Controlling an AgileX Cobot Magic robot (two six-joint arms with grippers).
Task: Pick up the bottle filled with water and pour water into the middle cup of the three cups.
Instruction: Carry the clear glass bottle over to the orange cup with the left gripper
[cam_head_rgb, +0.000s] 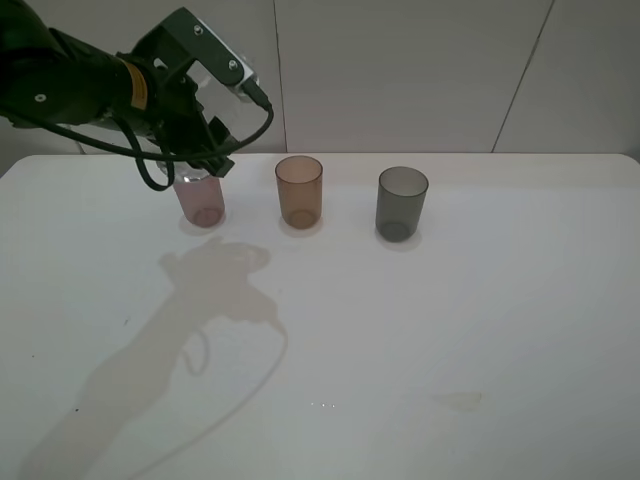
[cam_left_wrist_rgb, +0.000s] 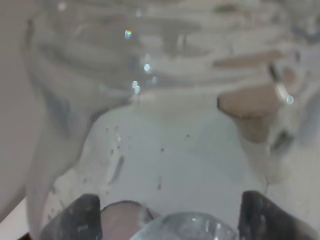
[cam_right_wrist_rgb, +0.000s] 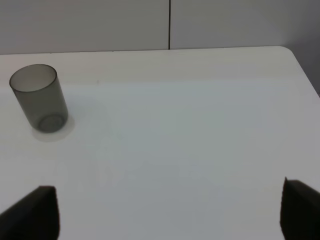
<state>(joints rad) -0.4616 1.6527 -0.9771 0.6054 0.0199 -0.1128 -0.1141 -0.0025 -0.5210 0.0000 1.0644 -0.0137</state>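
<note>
Now | left gripper (cam_left_wrist_rgb: 167, 219) clamps the bottle (cam_left_wrist_rgb: 160, 100) high for pouring, short of the middle cup (cam_head_rgb: 299, 190) | right gripper (cam_right_wrist_rgb: 170, 210) spread, empty

No legible text, brand or number in any view. Yellow label (cam_head_rgb: 137, 88) on arm (cam_head_rgb: 70, 85), upper left of frame: too small to read.

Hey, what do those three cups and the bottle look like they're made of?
The pink cup, brown cup and grey cup look like smooth tinted translucent plastic: the table shows through their walls. The bottle looks like clear glossy plastic, with bright glints; glass can't be ruled out.
</note>
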